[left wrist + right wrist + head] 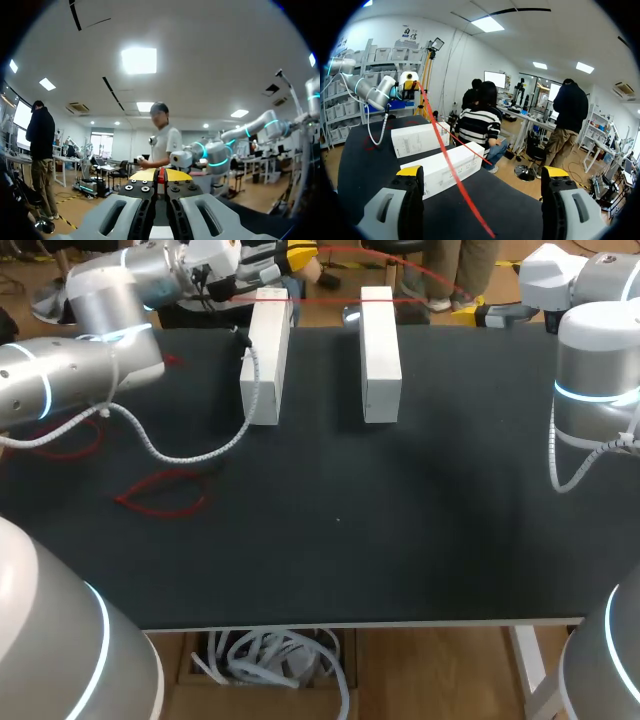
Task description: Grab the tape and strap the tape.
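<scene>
So the left gripper (161, 176) is pinching the red tape (445, 155) between its pressed-together yellow tips, up by the bench's (400, 540) far edge, near the middle. The tape is running in a taut line along the far edge, passing over the two white boxes (268, 360) that are sitting side by side there. The right gripper (482, 172) is hanging by the far edge toward the right corner with its fingers spread wide. The tape is going through the gap between them, with neither finger touching it as far as I can tell. Some loose red loops (165, 492) are lying near the bench's left edge. My guess on handling: the tape is looking thin, light and floppy, only holding a line because it's under tension, so it's probably going to sag or twist once it goes slack. I'm thinking the right side should be closing on the stretch between its fingers, flat-on and without yanking, since a strip this narrow could slip out.
</scene>
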